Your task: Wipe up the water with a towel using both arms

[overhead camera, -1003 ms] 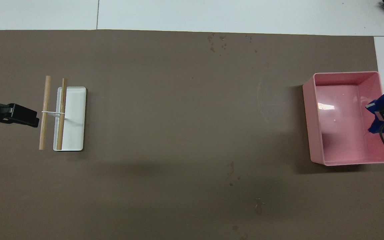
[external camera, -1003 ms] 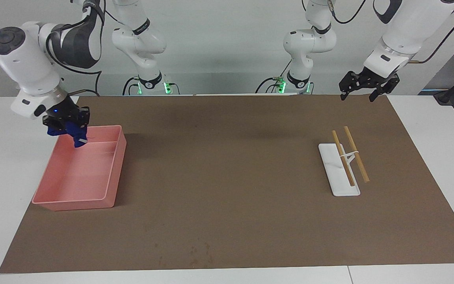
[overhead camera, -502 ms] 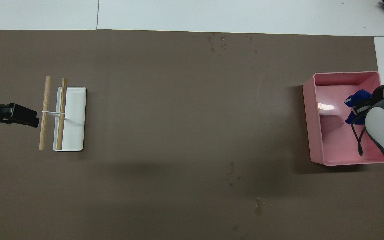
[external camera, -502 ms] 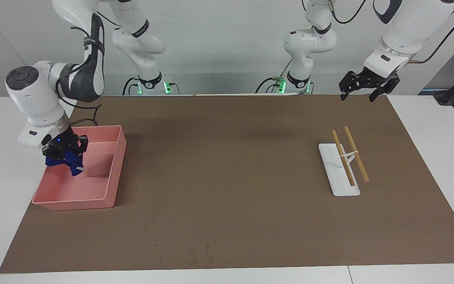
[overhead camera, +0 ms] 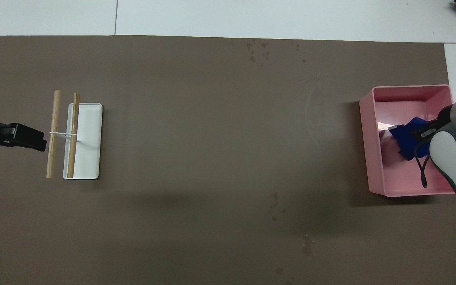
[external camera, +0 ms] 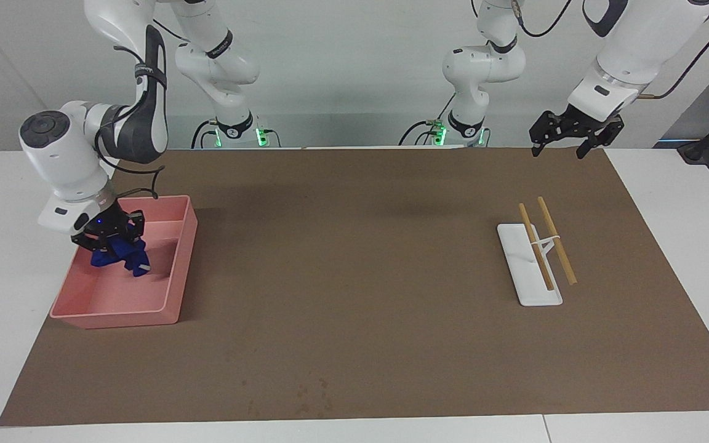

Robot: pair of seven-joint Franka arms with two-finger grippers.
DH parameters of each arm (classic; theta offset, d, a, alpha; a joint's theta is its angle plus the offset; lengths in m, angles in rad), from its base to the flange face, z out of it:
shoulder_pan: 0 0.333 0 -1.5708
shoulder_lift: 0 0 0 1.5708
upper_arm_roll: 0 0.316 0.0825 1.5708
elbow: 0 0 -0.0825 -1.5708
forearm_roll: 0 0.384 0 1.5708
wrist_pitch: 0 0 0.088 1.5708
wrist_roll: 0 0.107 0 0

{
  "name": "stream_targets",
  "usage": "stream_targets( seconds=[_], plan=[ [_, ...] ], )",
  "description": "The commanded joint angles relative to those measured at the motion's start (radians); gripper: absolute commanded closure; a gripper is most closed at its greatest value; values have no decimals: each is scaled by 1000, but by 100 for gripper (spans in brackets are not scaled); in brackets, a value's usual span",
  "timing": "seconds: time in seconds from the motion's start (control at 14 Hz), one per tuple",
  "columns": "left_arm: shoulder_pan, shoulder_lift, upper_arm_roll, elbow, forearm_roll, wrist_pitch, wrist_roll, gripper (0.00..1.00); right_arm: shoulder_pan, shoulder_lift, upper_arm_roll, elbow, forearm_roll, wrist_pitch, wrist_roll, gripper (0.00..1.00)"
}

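Brown mat (external camera: 354, 295) covers your tabletop. Your right end effector (external camera: 110, 243) is low inside the pink tray (external camera: 170, 289), with the towel (external camera: 122, 258) under it; you cannot tell if it grips. Your left end effector (external camera: 573, 132) waits open. Next, let go and lift. No writing shows.

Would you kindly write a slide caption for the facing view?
Right claw lowers the blue towel into the pink tray; left claw waits, open, above the mat's edge.
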Motion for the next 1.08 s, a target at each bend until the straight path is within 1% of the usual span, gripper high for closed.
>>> stream_targets(
  seconds=[0.0, 0.22, 0.36, 0.5, 0.57, 0.72, 0.79, 0.93, 1.0],
  plan=[
    [-2, -28, 3, -28, 13, -6, 9, 0, -2, -32, 21, 14, -6, -11, 16, 0],
    [-2, -28, 3, -28, 13, -6, 9, 0, 26, -52, 26, 74, -3, -57, 18, 0],
    [-2, -28, 3, -28, 13, -6, 9, 0, 38, -67, 32, 114, 44, -118, 28, 0],
    [-2, -28, 3, -27, 13, -6, 9, 0, 49, -80, 41, 170, 110, -219, 109, 0],
    [-2, -28, 3, -28, 13, -6, 9, 0, 63, -80, 41, 203, 112, -267, 163, 0],
    [-2, -28, 3, -28, 13, -6, 9, 0, 89, -74, 41, 266, 113, -313, 202, 0],
    [-2, -28, 3, -27, 13, -6, 9, 0, 101, -71, 41, 310, 113, -374, 229, 0],
    [-2, -28, 3, -27, 13, -6, 9, 0, 143, -64, 41, 352, 115, -455, 335, 0],
    [-2, -28, 3, -27, 13, -6, 9, 0, 146, -66, 41, 361, 115, -501, 363, 0]
  ],
)
